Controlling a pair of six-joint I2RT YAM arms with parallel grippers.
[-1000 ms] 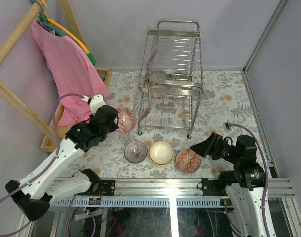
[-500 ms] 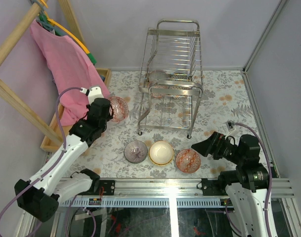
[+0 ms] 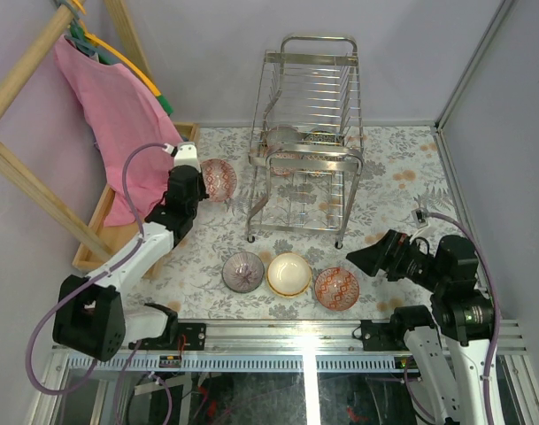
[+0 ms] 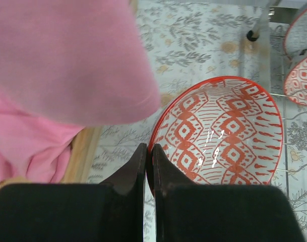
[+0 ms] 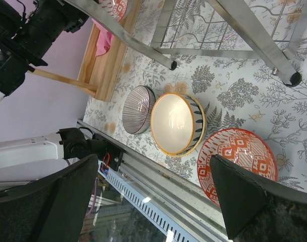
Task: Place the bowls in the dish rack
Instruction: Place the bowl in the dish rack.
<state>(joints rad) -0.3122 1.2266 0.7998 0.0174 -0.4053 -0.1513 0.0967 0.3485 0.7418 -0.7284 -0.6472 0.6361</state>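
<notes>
Pinching the rim of a red-patterned bowl (image 4: pixel 221 133), the left hand (image 4: pixel 148 151) holds it over the far-left part of the counter (image 3: pixel 402 186), just left of the dish rack (image 3: pixel 309 150). Three more bowls (image 3: pixel 288 274) sit in a row along the near edge. The right hand (image 3: pixel 358 259), fingers spread wide, hovers near the rightmost one.

red-patterned bowl (image 3: pixel 219 179) held tilted left of chrome dish rack (image 3: pixel 315 152).
</notes>
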